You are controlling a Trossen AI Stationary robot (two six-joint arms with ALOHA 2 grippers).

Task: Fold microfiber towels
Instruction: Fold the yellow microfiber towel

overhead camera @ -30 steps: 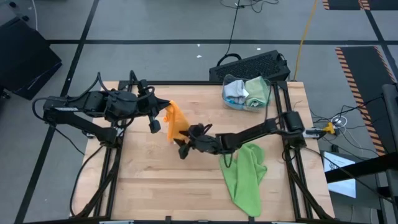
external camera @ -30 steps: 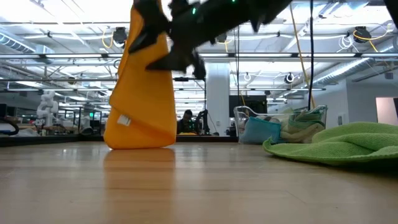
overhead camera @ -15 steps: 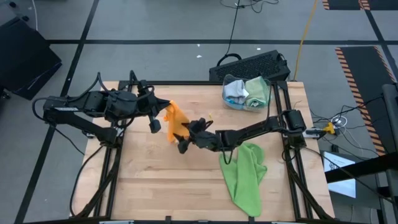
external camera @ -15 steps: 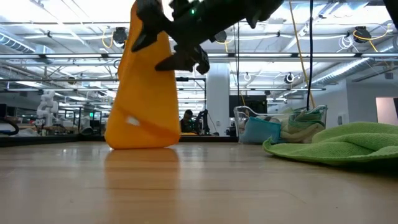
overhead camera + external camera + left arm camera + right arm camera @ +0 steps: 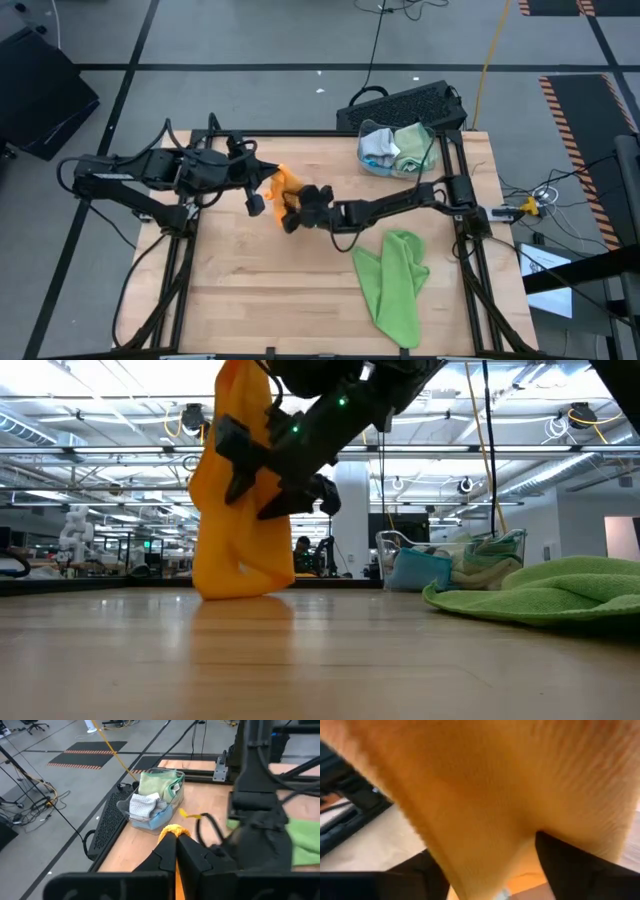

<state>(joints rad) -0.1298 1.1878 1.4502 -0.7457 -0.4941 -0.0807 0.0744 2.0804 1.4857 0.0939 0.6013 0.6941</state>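
Hanging between my two grippers, the orange towel (image 5: 284,186) runs top to bottom: its long axis is vertical, with the upper edge pinched up high and the lower fold just brushing the table (image 5: 250,290) in the low view. My left gripper (image 5: 175,851) has its fingers closed on the towel's top, a strip of orange showing between them in the left wrist view. My right gripper (image 5: 291,213) sits just beside it, reaching in from the right side of the table, pressed right against the hanging cloth; the right wrist view is filled with orange fabric, with the two dark fingers spread on either side of it. So both ends of me are at the towel, the left one carrying it, the right one nearest the free part lower down, and I judge the next grab has to go down along that vertical drape to find an edge or corner. I cannot see any corner or tag from here. Well apart, on the right of the table, the lime green towel (image 5: 393,285) lies crumpled, and a clear bin (image 5: 388,166) at the far right corner holds more towels (image 5: 398,146), bunched so I cannot count them.
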